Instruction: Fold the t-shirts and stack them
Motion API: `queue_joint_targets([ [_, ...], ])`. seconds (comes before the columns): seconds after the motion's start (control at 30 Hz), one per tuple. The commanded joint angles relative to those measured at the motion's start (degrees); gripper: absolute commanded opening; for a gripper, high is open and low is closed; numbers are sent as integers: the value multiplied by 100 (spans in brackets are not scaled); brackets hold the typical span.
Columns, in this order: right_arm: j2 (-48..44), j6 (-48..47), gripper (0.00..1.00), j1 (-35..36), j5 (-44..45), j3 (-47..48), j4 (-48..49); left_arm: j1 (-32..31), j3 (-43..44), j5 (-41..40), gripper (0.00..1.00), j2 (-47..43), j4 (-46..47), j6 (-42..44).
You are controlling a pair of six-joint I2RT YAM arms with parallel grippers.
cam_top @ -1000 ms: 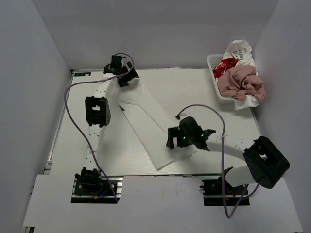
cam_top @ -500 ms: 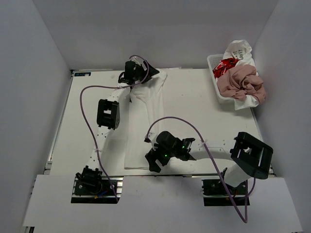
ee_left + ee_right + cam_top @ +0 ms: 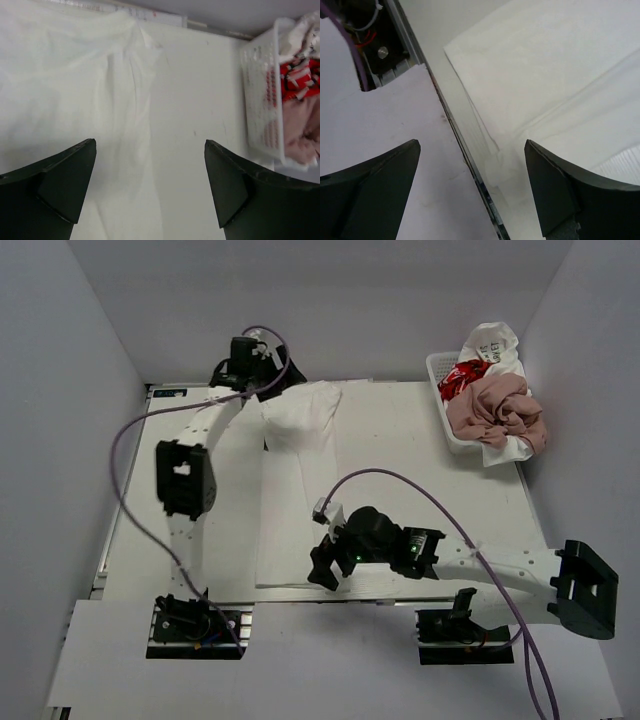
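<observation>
Hidden: Your right arm covers part of the near hem of the white t-shirt (image 3: 295, 510) in the top view. You cannot make out its sleeves or any front mark.
Hard to read: White cloth lies on a white table (image 3: 420, 470), so the shirt's edges show only as faint creases. Its far end is bunched into a soft hump.
T-shirt position: It lies as a long strip from the far edge of the table down to the near edge, left of centre.
Left gripper (image 3: 272, 373): Your jaws stand wide and grasp nothing. They hang above the bunched far end, with cloth and bare table between the fingers (image 3: 65, 185).
Right gripper (image 3: 322, 570): It is also spread wide and empty, and hovers over the shirt's near corner and the table's edge rail (image 3: 470, 160).
Basket (image 3: 440, 400): It sits at the far right corner, well apart from both grippers. Heaped in it are a pink tee (image 3: 495, 410), a tee with red print (image 3: 462, 375) and a white tee with black lettering (image 3: 490, 343); the pile hides the lower layers.
In the way: Purple cables (image 3: 400, 478) loop over the table from both arms.
Surface: The tabletop is flat, matte and white, with a white board (image 3: 380, 140) in front of its near edge.
Room: Plain pale walls (image 3: 350, 300) enclose the table on three sides.
</observation>
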Motion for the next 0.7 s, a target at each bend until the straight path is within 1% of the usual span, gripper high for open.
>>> queue_joint_targets([
  [0.0,-206,439,90,4,543,-401,-529,-19,-1510,-511,99,-2481,-1057,657],
  [0.03,-250,535,90,5,606,-445,-799,-19,-2943,-512,99,-2999,-891,657],
  [0.07,-259,623,90,22,824,-507,-906,-19,-3654,-512,99,-4023,-541,440],
  [0.1,-225,702,90,-4,870,-560,-994,-19,-4322,-608,99,-4529,-381,325],
  [0.13,-215,772,90,-4,957,-569,-1317,-19,-5503,-765,99,-4986,-275,158],
  [0.17,-181,799,90,-4,949,-560,-1390,-80,-6029,-819,99,-5800,-169,-200],
  [0.2,-163,817,90,4,923,-647,-1521,-81,-6495,-820,99,-6156,-168,-282],
  [0.23,-163,808,90,5,958,-674,-1575,-142,-7239,-733,99,-6456,-342,-466],
  [0.27,-154,800,90,5,932,-700,-1575,-142,-7543,-732,99,-6711,-344,-529],
  [0.33,-75,738,90,-4,1001,-753,-1654,-195,-8262,-732,99,-7264,-817,-651],
  [0.4,13,747,90,5,958,-788,-1558,-318,-8669,-505,99,-7477,-959,-923],
  [0.43,100,729,90,13,862,-806,-1497,-318,-9010,-181,99,-7548,-959,-1038],
  [0.47,205,729,90,13,818,-797,-1366,-457,-9161,-74,99,-7601,-959,-1091],
  [0.5,241,738,90,31,800,-789,-1312,-520,-9406,-73,99,-7662,-1081,-1257],
  [0.6,435,791,87,31,799,-824,-1101,-740,-9785,-125,95,-7663,-1240,-1364],
  [0.67,505,843,85,40,826,-797,-1048,-923,-9866,-11,90,-7593,-1241,-1425],
])
